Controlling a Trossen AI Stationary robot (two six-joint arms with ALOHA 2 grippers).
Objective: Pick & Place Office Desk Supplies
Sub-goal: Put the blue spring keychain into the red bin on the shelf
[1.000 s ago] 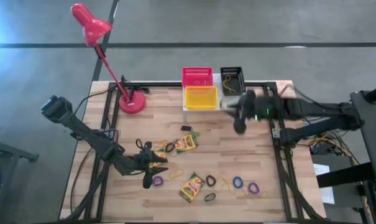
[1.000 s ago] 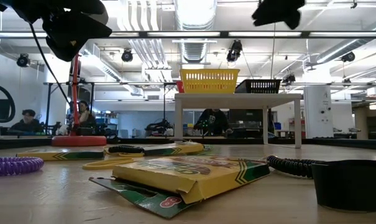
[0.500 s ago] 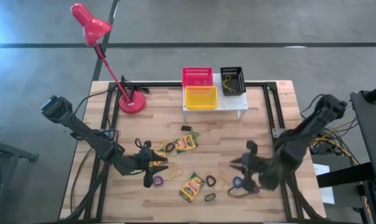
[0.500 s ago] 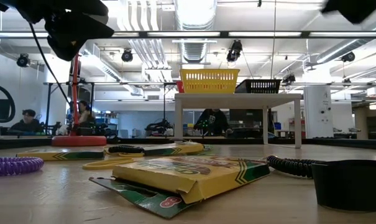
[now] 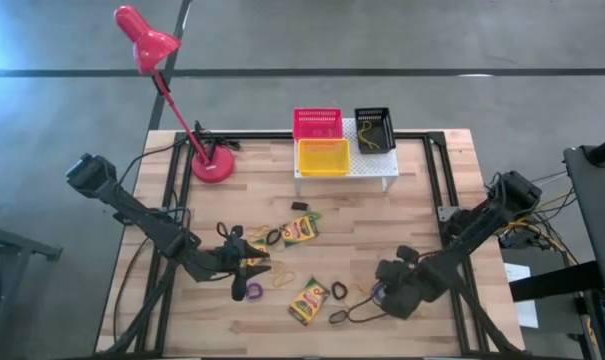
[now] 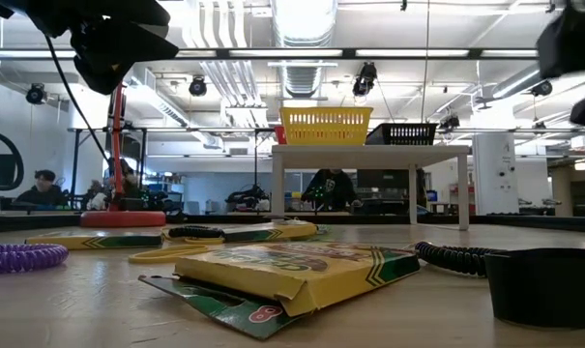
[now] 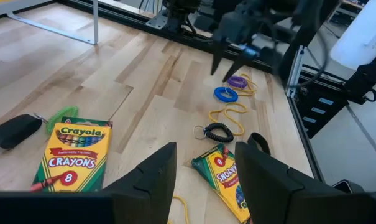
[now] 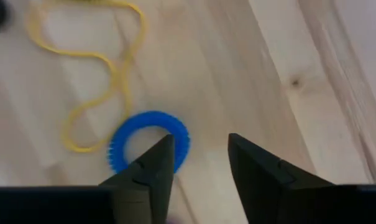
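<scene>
Three baskets [image 5: 322, 155], three crayon boxes [image 5: 309, 299]

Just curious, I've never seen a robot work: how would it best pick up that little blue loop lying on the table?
Probably from straight above, pinching one side of the blue loop: it lies flat, so the open right gripper could put one finger inside the ring and one outside.

Overhead looks down at a slant; low camera level; both show white shelf [image 5: 377, 165]
</scene>
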